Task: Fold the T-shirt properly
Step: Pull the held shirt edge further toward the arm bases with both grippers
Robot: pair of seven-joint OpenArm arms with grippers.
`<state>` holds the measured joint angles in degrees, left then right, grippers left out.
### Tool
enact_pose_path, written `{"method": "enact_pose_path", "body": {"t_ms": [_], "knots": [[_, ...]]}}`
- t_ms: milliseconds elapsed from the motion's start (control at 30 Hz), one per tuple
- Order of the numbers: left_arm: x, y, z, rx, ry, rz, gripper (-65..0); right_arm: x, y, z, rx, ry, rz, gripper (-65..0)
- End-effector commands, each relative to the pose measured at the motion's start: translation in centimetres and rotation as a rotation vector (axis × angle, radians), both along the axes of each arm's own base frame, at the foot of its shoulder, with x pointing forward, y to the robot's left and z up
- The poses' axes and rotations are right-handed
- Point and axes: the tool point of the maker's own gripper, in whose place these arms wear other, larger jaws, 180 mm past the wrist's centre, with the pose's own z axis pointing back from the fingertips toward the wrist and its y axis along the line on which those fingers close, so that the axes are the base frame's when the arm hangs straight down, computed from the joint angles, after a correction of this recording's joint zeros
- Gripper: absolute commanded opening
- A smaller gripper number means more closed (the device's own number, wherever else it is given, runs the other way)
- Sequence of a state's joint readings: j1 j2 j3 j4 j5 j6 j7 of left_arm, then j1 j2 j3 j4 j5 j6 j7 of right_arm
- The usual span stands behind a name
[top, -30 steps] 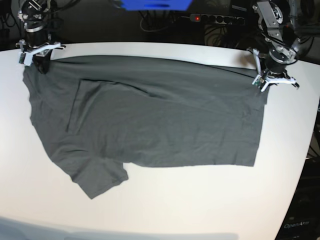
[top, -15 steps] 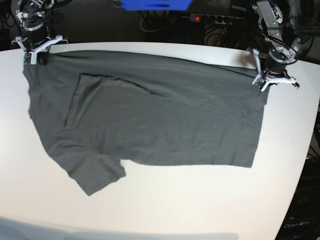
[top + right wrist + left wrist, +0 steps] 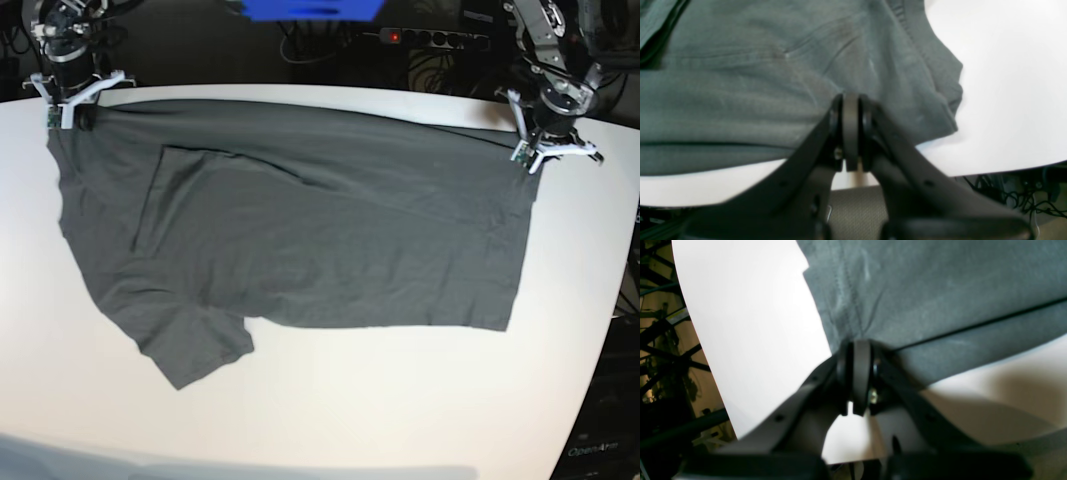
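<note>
White table (image 3: 400, 400) fills the foreground; behind its far edge, a blue object (image 3: 312, 9), a power strip (image 3: 425, 39) glowing red, tangled cables (image 3: 310, 45).

The table (image 3: 400, 400) lies bare in front of the T-shirt (image 3: 300, 230) and along its right side; behind the back edge, a power strip (image 3: 425, 38) and cables crowd the space.

1. The T-shirt (image 3: 300, 230) is plain dark grey, lightly wrinkled, spread nearly flat with one short sleeve sticking out at the near corner.
2. A folded flap lies on its upper layer, edged by a long crease.
3. Its two far corners are each pinched between closed fingers (image 3: 860, 373), the cloth (image 3: 756, 83) fanning away from the fingertips (image 3: 850, 130) in taut wrinkles.
</note>
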<state>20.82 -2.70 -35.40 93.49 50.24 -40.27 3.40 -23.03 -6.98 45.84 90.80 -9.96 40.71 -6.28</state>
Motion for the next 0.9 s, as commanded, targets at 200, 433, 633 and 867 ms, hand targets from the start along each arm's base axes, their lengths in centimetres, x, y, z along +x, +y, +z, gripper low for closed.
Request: {"method": "enact_pose_path", "body": {"t_ms": [200, 433, 633, 867], "knots": [[-0.7, 1.3, 0.2, 0.055, 0.031, 0.017, -62.7, 0.4, -0.8, 0.5, -0.027, -0.002, -0.008, -64.3], [-0.6, 1.1, 0.2, 0.051, 0.027, 0.018, -62.7, 1.1, -1.2, 1.7, -0.061, -0.025, 0.004, -64.3], [-0.5, 0.5, 0.0, 0.035, 0.024, 0.023, -62.7, 2.2, -1.5, 4.5, -0.126, -0.076, 0.026, -64.3], [-0.4, 0.3, 0.0, 0.032, 0.023, 0.019, -62.7, 2.5, -1.8, 5.3, -0.145, -0.087, 0.024, -64.3]]}}
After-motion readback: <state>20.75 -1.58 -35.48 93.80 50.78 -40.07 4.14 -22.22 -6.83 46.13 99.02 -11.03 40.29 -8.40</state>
